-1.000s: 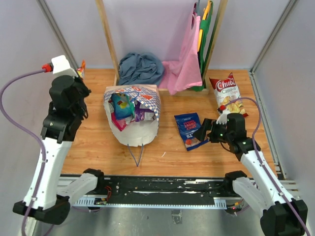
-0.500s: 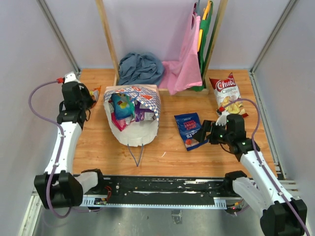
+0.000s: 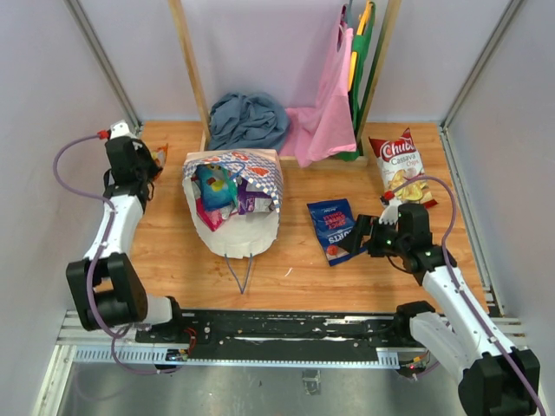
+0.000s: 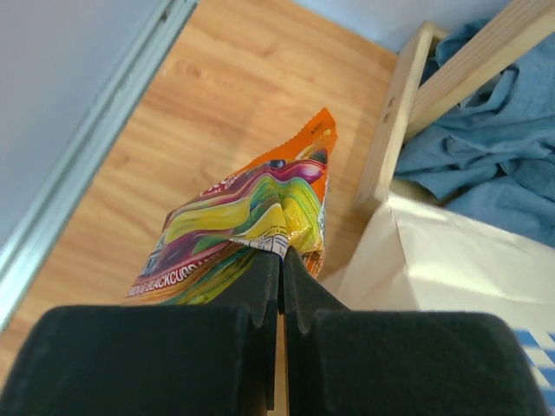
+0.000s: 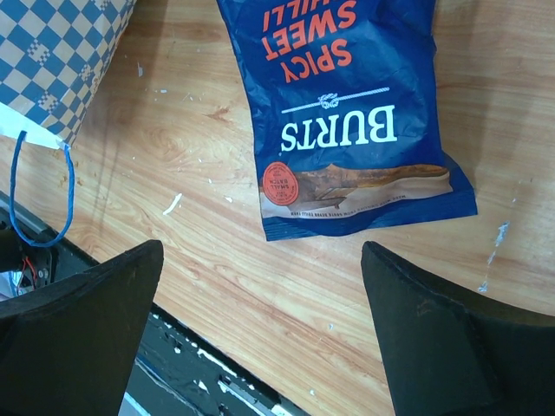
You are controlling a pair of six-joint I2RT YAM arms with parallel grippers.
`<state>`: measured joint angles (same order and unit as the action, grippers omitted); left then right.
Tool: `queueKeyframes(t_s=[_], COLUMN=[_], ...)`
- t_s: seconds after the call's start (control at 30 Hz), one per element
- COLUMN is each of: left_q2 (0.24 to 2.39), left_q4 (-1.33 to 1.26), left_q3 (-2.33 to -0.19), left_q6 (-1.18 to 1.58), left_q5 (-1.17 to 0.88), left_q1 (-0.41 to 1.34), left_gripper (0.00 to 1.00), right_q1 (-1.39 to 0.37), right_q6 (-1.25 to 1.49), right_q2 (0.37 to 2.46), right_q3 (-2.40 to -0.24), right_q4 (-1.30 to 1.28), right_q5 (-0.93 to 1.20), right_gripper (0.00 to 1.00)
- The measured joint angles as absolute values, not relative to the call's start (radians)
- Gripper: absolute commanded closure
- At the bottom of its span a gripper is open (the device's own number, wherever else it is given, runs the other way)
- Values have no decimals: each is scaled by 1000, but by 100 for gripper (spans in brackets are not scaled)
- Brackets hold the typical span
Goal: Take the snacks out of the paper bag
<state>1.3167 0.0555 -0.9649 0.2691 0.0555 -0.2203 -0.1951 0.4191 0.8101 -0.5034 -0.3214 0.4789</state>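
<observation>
Near the table's [image 3: 295,270] far-left corner, the left gripper [image 4: 281,260] pinches an orange packet [image 4: 247,217]; the right gripper [image 5: 260,264] gapes empty beside a dark blue bag [image 5: 347,113].

Blue-checked cream paper bag [image 3: 249,232], orange multicolour-swirled packet [image 4: 251,215].

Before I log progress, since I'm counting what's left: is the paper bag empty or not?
Not empty. The paper bag has its mouth open toward the top camera, and several packets show inside it.
</observation>
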Motion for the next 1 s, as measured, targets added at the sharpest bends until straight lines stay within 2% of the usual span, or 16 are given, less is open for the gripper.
queueKeyframes(t_s=[0.13,0.3,0.57,0.6,0.67,0.77,0.97,1.0], left_q2=[1438,1564,1762,1774,1795,1823,1823,1818], left_q4=[-36,-186,-175,-174,-168,-147,-103,-98], left_q3=[-1036,-986,-1010,-1013,-1020,-1031,-1038,-1038], left_q6=[170,58,44,46,49,50,61,60], left_q5=[39,6,-84,-84,-78,-66,-41,-38], left_q1=[-220,-220,-220,-221,-221,-220,-221,-221], left_gripper=[99,99,99,96,77,55,18,17], right_q1=[-195,-195,-195,-195,-195,-195,-195,-195], right_q6=[420,421,436,442,451,465,472,472], right_q2=[810,812,751,738,722,710,698,695], right_q3=[-499,-499,-489,-482,-466,-443,-432,-430], right_q4=[-319,-319,-323,-321,-320,-321,-320,-319], right_q5=[496,518,553,554,558,559,566,568], right_gripper=[2,1,1,1,1,1,1,1])
